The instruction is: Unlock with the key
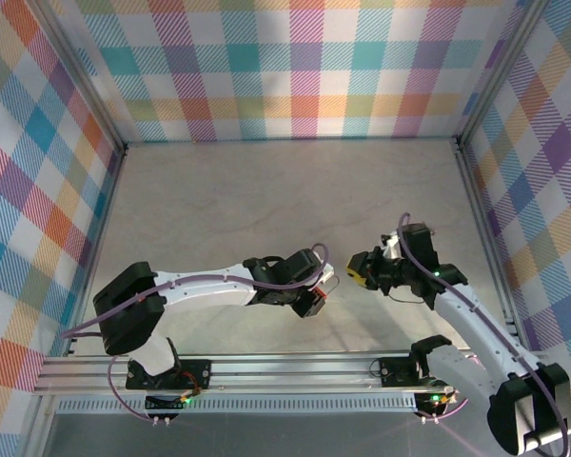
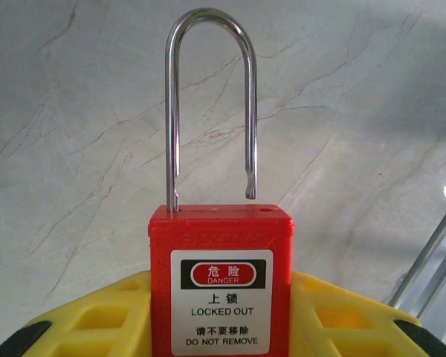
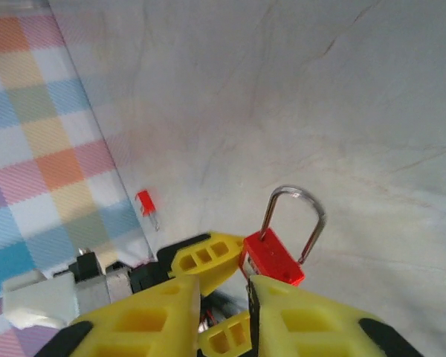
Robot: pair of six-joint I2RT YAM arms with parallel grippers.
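1. The padlock (image 2: 221,297) has its red body pinched between the yellow fingers (image 2: 97,327) of the left gripper (image 1: 322,286), held above the bench (image 2: 357,111).
2. Long axis: the shackle (image 2: 212,97) points straight out past the left fingertips, in line with the fingers. In the right wrist view it leans up and to the right.
3. One shackle leg is seated in the body. The notched free leg hangs above its hole with a gap, so the lock looks already open (judgement).
4. The right gripper (image 1: 360,268) faces the left one, tips near each other. From its own camera the padlock sits just beyond its fingers (image 3: 312,312), slightly right of centre. Cannot tell if they touch.
5. The right fingers are partly open with a clear gap and nothing seen between them.
6. The key (image 3: 145,202) has a red head and a short blade. It is up and left of the right fingers, well apart from the padlock, and seems to lie on the bench near the foot of the plaid wall (image 3: 44,149). It is not in the lock.
7. The keyhole face is hidden under the body.
8. Key relation: the right arm is the free one. If the key is wanted again, it lies left of and beyond the right fingertips, blade pointing roughly toward the camera. That means a reach away from the padlock (judgement).
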